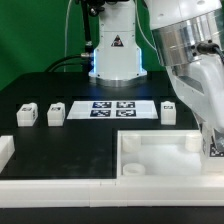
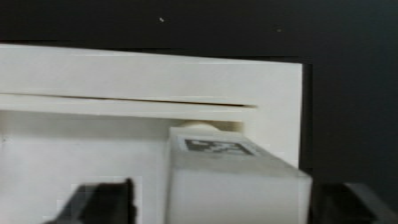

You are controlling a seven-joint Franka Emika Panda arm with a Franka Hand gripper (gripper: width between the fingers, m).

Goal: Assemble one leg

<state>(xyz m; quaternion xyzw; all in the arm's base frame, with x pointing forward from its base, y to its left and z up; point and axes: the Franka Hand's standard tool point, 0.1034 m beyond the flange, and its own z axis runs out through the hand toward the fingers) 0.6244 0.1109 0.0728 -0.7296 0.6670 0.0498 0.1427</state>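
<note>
A black table [image 1: 70,140] fills most of the exterior view. On it, toward the far side and near the middle, lies the marker board [image 1: 112,108], thin, flat and white, with several black-and-white square tags on its top. A white rail [image 1: 60,188] runs along the near edge of the table. At the exterior view's left, a short white wall [image 1: 5,150] stands near that rail's end. Behind the table is a green backdrop [image 1: 20,40], with dark cables [image 1: 62,62] curving in front of it
</note>
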